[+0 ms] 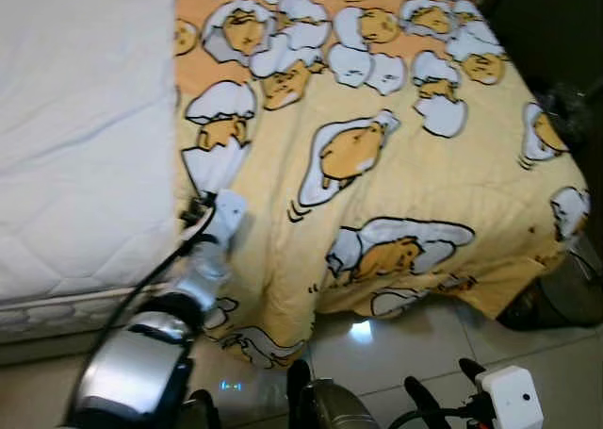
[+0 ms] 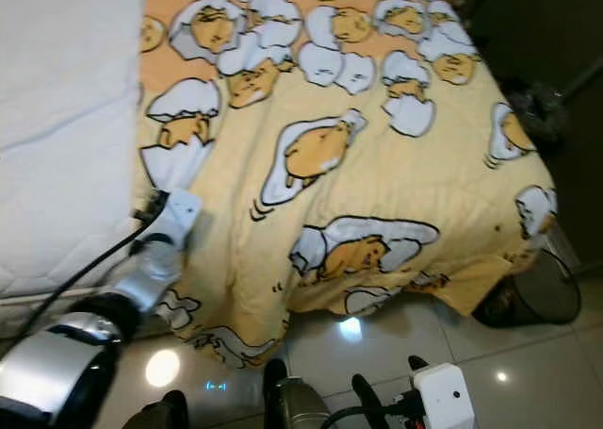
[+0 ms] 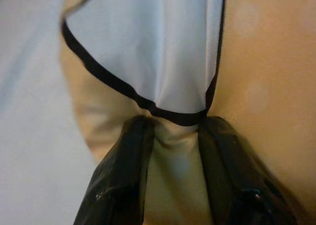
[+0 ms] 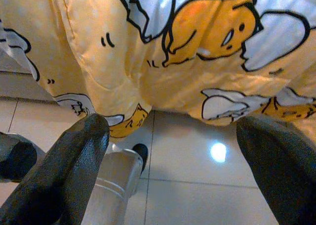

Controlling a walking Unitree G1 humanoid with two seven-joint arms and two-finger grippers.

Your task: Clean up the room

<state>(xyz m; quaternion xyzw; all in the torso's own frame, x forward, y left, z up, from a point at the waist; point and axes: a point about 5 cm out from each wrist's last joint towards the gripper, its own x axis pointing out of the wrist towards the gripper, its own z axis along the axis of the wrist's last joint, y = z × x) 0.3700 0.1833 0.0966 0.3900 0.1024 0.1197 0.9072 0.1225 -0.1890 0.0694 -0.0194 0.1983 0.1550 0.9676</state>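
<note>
two black fingers of the left claw (image 3: 173, 175) pinch a fold of the yellow blanket (image 1: 377, 165) at its edge beside the bare white mattress (image 1: 85, 127). the blanket covers the bed's right part and hangs toward the tiled floor (image 4: 197, 185). pulling it evenly across the mattress, with the pinch kept firm, probably serves best. the right claw (image 4: 173, 151) hangs low, spread wide and empty. the left wrist view confirms the grip, which the head views hide.
</note>
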